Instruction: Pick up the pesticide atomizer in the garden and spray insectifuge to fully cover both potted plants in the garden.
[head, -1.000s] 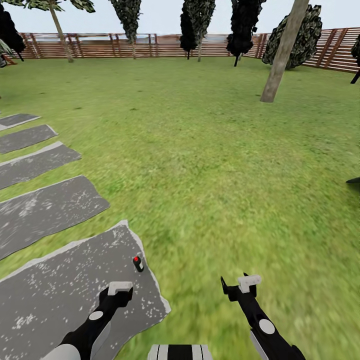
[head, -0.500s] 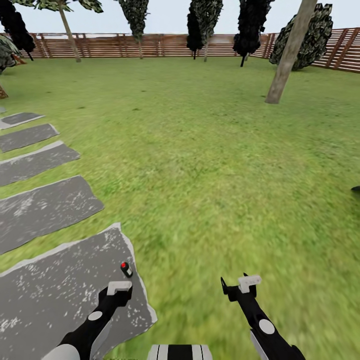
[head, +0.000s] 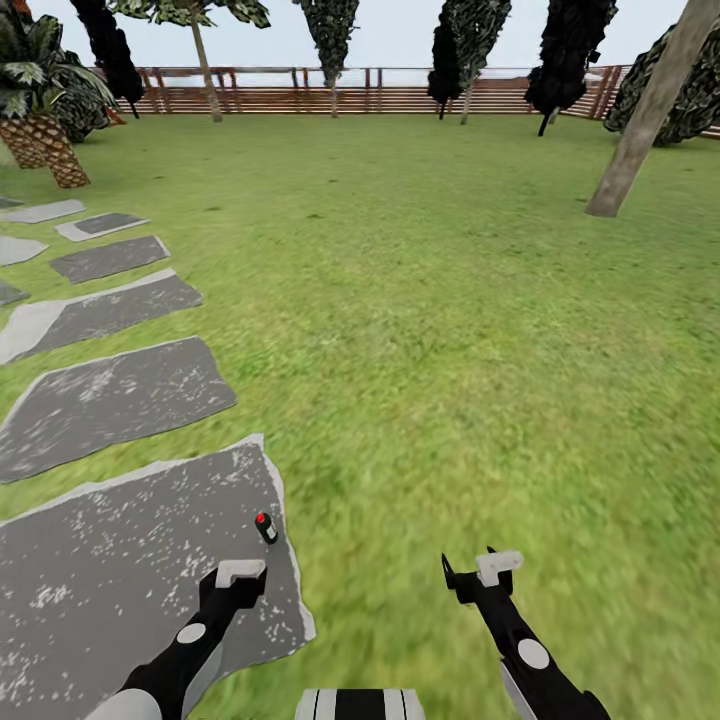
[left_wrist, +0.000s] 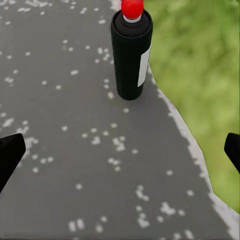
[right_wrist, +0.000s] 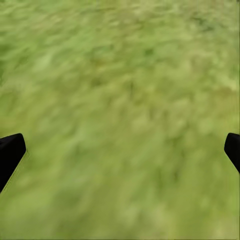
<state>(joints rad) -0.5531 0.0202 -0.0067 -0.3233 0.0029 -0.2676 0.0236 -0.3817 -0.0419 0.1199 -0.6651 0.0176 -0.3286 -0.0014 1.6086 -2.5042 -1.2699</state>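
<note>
the left gripper (head: 240, 575) hangs low over the nearest grey stepping stone (head: 120, 560), fingers spread wide with nothing between them; in the left wrist view its dark fingertips (left_wrist: 10, 155) sit at the far sides, the left one over bare stone, the right one over grass. just ahead of it a small dark bottle with a red cap (head: 265, 527) stands upright on that stone, close to the stone's pale edge where it meets the lawn (head: 450, 330) (in the left wrist view the bottle (left_wrist: 131, 52) has a white label strip down one side). the right gripper (head: 485, 570) hangs over grass, released, its tips wide apart in the right wrist view above plain grass (right_wrist: 120, 115).

more stepping stones run away in a row on the left. the lawn ahead lies open up to the brown slatted fence (head: 380, 95). a scaly-trunked palm (head: 45, 140) stands far left, and a leaning bare trunk (head: 640, 120) far right.
</note>
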